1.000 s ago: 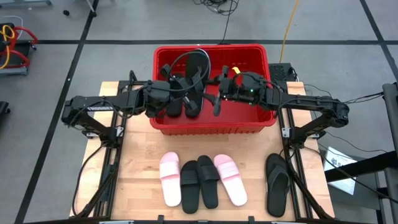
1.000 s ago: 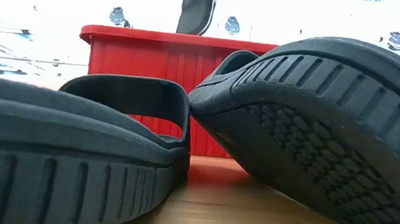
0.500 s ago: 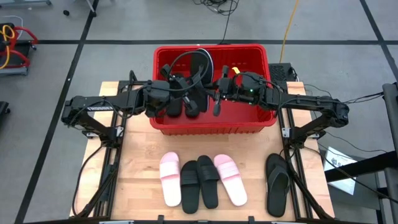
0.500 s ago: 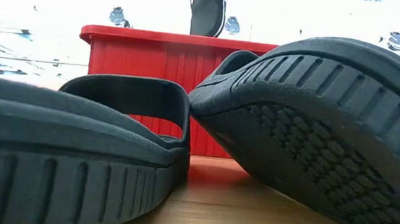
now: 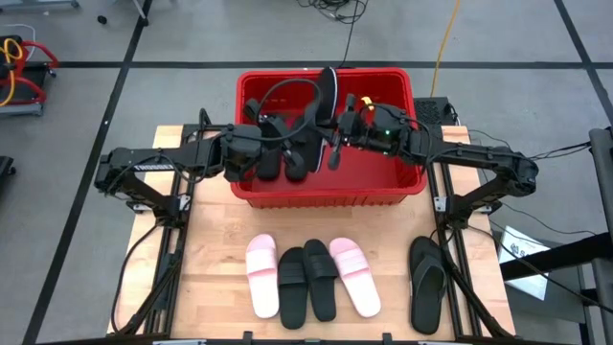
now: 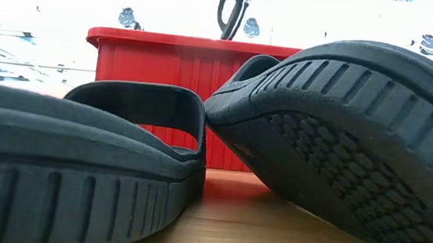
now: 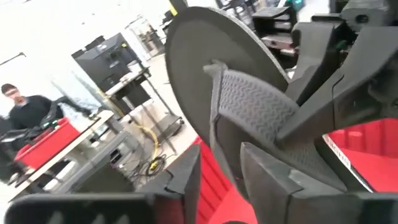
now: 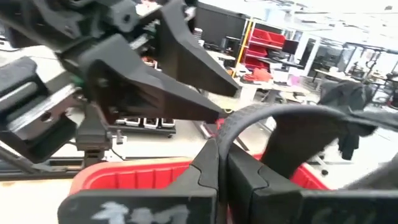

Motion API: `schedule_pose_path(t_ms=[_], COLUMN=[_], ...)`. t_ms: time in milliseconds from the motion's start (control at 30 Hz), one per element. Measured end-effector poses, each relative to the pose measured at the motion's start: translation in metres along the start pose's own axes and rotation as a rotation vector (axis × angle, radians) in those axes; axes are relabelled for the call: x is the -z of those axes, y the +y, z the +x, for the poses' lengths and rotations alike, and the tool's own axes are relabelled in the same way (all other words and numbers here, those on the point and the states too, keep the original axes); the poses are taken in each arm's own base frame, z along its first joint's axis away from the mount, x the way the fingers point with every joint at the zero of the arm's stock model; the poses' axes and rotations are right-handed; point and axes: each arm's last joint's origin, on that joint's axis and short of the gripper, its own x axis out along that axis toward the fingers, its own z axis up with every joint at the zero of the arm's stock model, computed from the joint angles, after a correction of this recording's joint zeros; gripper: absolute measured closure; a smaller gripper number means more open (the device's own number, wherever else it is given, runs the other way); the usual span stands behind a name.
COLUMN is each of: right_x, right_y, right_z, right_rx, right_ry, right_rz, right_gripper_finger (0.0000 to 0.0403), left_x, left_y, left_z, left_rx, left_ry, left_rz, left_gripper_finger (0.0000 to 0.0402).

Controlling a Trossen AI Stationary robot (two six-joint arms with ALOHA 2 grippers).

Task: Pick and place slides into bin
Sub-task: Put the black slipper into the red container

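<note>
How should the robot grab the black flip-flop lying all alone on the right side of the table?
The lone black thong flip-flop lies flat, strap up, lengthwise toward the table's front edge. Probably best to come straight down and close the fingers across its narrow width near the middle, or pinch the raised strap. Nothing crowds its left side; the nearest pale pink band slide lies well apart.

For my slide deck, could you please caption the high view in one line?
Both pincers, left and right, meet over the red bin, the right holding a black flip-flop; five slides wait.

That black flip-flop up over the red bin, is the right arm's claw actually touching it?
Touching. In the right wrist view the right gripper has its fingers pinched shut on the black flip-flop at its strap, above the red bin.
</note>
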Motion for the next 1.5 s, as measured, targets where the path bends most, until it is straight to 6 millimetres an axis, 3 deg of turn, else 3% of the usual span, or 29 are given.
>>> schedule_pose_path(t_ms=[300,533,667,833,1033,1267,1500], right_x=[0.017,0.036,0.062,0.110,0.147,0.170,0.194], right_y=[-0.028,-0.062,-0.078,-0.079,-0.077,-0.077,-0.078], right_z=[-0.001,-0.006,-0.010,-0.016,-0.030,-0.039,-0.025], right_rx=[0.057,-0.048,-0.020,-0.020,-0.038,-0.017,-0.016], right_ry=[0.129,0.218,0.271,0.228,0.125,0.172,0.195], right_rz=[-0.001,0.082,0.132,0.234,0.289,0.307,0.338], right_gripper_finger=[0.0402,0.0402,0.0402,0.0403,0.0403,0.0403,0.0403], left_x=[0.000,-0.001,-0.001,-0.004,-0.005,-0.004,-0.004], left_y=[0.002,0.005,0.006,0.013,0.016,0.016,0.015], left_z=[0.000,-0.003,-0.004,-0.009,-0.010,-0.010,-0.010], left_rx=[-0.049,-0.051,-0.052,-0.059,-0.062,-0.062,-0.060], left_ry=[0.017,0.012,0.010,-0.006,-0.009,-0.007,-0.008], left_rz=[-0.004,-0.013,-0.018,-0.038,-0.046,-0.048,-0.089], left_gripper_finger=[0.0253,0.0252,0.0252,0.0252,0.0252,0.0252,0.0252])
